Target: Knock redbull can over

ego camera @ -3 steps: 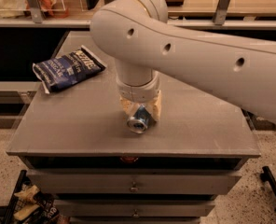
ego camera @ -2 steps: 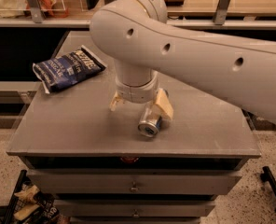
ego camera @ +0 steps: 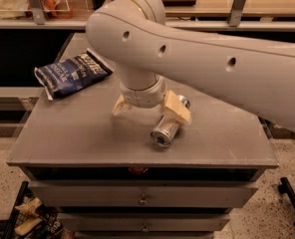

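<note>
- Near the front middle of the grey table [ego camera: 73,133]: the redbull can [ego camera: 166,128], flat on its side, with one round silver end turned toward the camera.
- Just left of the can's far end: the gripper [ego camera: 148,112], low above the table top, hanging from the thick white arm [ego camera: 212,68] that reaches in from the right.
- Cream fingers [ego camera: 176,108] spread wide apart, one at each side of the wrist; nothing held between them.
- Right finger just above the can, perhaps touching it; hard to tell from this angle, because the finger hides the far part of the can.
- To the back left, well apart from the can: a blue chip bag [ego camera: 70,74], crinkled, lying flat and clear of the gripper.
- Below the table top: a row of drawers [ego camera: 142,198], shut.
- Judging from how the can lies: the knocking step itself looks done, since the can is no longer upright.
- Step in hand, most likely: letting go and clearing away from the can.
- For the next move: lift straight up with the fingers kept apart, so as not to catch the can.
- One risk to mind: a round can on a flat top near the front edge rolls easily, so no sideways push.
</note>
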### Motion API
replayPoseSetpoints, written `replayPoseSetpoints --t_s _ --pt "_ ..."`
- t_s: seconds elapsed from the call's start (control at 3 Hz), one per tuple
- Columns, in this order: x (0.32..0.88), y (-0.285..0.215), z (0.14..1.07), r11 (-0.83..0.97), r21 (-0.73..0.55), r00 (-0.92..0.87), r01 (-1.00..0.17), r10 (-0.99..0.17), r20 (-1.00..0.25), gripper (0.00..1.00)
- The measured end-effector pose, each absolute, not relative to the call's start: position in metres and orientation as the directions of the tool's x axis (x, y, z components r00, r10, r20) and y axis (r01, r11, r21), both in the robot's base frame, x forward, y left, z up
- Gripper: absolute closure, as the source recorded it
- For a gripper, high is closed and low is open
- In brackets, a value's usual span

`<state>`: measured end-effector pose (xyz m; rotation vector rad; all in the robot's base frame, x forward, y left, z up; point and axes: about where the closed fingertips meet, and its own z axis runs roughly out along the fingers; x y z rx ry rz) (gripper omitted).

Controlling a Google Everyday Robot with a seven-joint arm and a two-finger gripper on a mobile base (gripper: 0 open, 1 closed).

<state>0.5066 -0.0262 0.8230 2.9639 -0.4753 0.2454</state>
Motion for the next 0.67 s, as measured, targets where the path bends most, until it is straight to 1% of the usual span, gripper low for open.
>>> replayPoseSetpoints --t_s 0.33,0.67 --pt "0.5092 -0.0266 0.8220 -0.938 0.123 0.937 -0.325 -0.301 0.176 0.00" --pt "0.5139 -0.0275 0.8274 -0.930 0.109 0.930 -0.350 -0.330 0.163 0.00"
